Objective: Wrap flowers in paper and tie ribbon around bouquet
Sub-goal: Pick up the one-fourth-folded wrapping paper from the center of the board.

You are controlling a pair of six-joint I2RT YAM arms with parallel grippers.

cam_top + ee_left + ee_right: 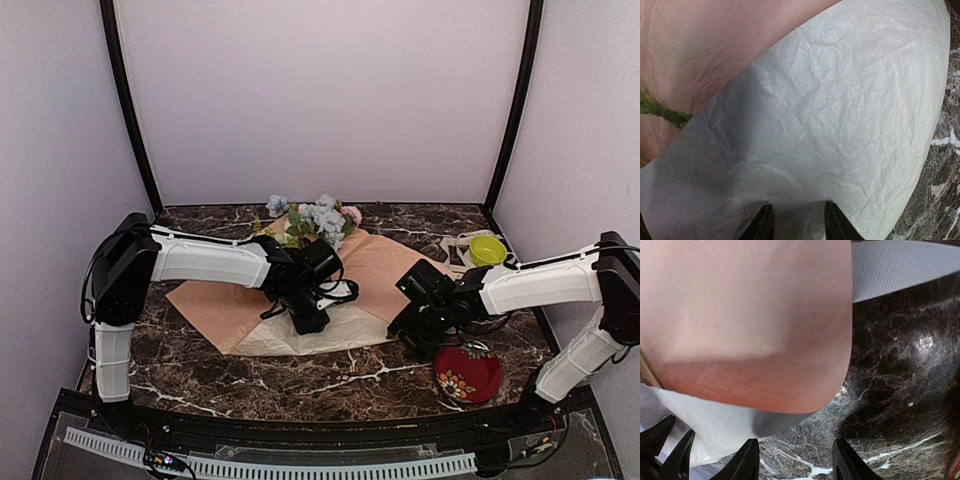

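The paper (385, 270) lies peach side up on the marble table, with a cream flap (300, 340) folded over at its near edge. The flowers (320, 218) rest at the sheet's far edge, and one green stem (660, 111) shows beside the flap. My left gripper (308, 322) (796, 207) is down on the cream flap, its fingers part open. My right gripper (405, 335) (795, 445) stands open at the sheet's near right corner, with only bare marble between its fingers. The ribbon (455, 245) (905, 265) lies at the right.
A lime-green round bowl (487, 250) sits by the ribbon at the back right. A red flowered plate (467, 373) lies near the right arm's base. Black frame posts and pale walls close in the table on three sides.
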